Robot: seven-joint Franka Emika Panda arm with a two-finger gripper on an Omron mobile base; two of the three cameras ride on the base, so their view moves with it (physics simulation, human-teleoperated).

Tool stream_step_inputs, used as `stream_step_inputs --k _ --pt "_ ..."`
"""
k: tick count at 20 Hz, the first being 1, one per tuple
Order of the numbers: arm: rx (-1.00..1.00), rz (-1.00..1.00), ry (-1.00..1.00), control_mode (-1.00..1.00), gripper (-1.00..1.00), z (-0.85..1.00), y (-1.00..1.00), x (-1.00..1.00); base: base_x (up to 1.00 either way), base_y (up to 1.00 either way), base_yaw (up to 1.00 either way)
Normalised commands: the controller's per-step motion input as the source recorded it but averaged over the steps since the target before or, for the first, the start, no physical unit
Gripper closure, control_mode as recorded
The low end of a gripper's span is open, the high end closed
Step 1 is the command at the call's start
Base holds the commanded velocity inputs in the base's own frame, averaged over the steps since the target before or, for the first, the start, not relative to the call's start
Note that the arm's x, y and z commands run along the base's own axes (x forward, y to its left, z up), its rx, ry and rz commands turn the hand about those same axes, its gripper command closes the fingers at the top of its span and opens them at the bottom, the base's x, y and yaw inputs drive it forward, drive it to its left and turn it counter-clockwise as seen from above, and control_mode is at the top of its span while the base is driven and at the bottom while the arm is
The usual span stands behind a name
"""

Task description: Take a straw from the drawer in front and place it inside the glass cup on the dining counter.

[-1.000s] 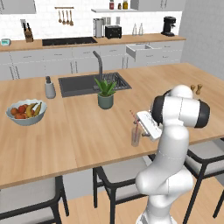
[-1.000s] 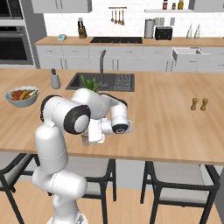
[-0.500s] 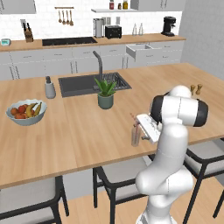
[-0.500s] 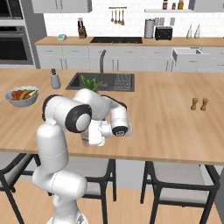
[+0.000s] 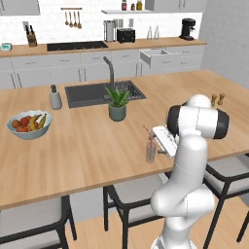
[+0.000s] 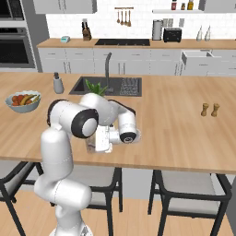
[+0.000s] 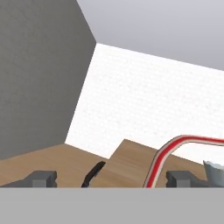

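The glass cup (image 5: 151,151) stands near the front edge of the dining counter (image 5: 97,146). The red straw (image 5: 148,133) rises out of it, leaning, bent end up. My gripper (image 5: 155,140) sits just right of the cup at straw height. In the hand view the straw (image 7: 161,160) curves up between the two fingertips (image 7: 40,177), which stand far apart and do not touch it, so the gripper (image 7: 111,177) is open. The fruit bowl's rim (image 7: 214,169) shows at the lower right. The drawer (image 5: 154,53) stands pulled out in the back cabinets.
A plant pot (image 5: 117,111) stands behind the cup by the dark sink (image 5: 92,94) and faucet (image 5: 110,70). A fruit bowl (image 5: 28,126) and dispenser bottle (image 5: 55,98) are at the left, two shakers (image 5: 217,99) at the right. Chairs (image 5: 138,189) stand under the counter's front edge.
Almost nothing has moved: the gripper stays beside the cup and the straw stays standing in the glass.
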Motion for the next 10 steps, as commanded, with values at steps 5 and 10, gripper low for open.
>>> stream_step_inputs --k 5,10 --pt "0.01 0.0 0.04 -1.0 -1.0 0.0 -0.15 0.25 0.0 0.0 0.0" --pt "0.0 0.0 -0.06 -1.0 -1.0 0.22 -0.14 -0.24 0.0 0.0 0.0"
